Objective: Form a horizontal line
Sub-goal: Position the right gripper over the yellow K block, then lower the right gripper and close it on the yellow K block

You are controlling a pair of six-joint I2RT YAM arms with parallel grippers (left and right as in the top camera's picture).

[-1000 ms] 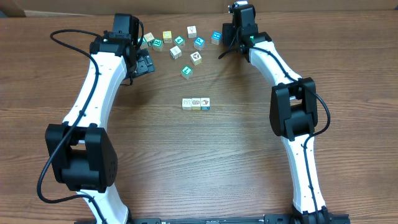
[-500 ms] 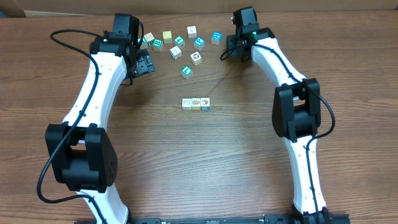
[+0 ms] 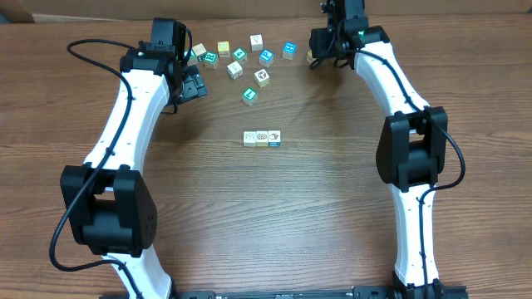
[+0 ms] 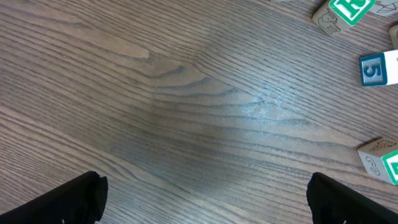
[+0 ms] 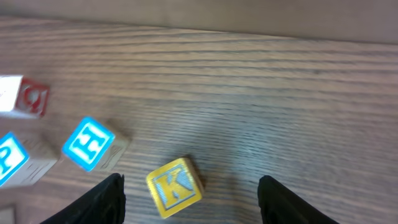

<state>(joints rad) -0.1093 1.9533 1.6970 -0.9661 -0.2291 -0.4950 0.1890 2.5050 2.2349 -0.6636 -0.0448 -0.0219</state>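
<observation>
**Spotter:** What lies around the row?

**Operator:** I see the horizontal line point(image 3: 262, 139) mid-table point(image 3: 332, 208), three cubes touching side by side. It sits well apart from the loose cubes scattered toward the far edge. The nearest of those is a teal-faced cube point(image 3: 249, 95).

**Spotter:** And your right claw?

**Operator:** My right gripper point(image 5: 191, 182) hangs with its fingers apart, above a yellow K cube point(image 5: 174, 188), not yet around it. A blue H cube point(image 5: 89, 143) sits just left of it. That arm is stretched to the far edge, right of the scatter.

**Spotter:** Left side?

**Operator:** My left gripper point(image 4: 205, 186) stands spread wide over bare wood, left of the scatter. A blue 5 cube point(image 4: 379, 68) lies off to its right.
</observation>
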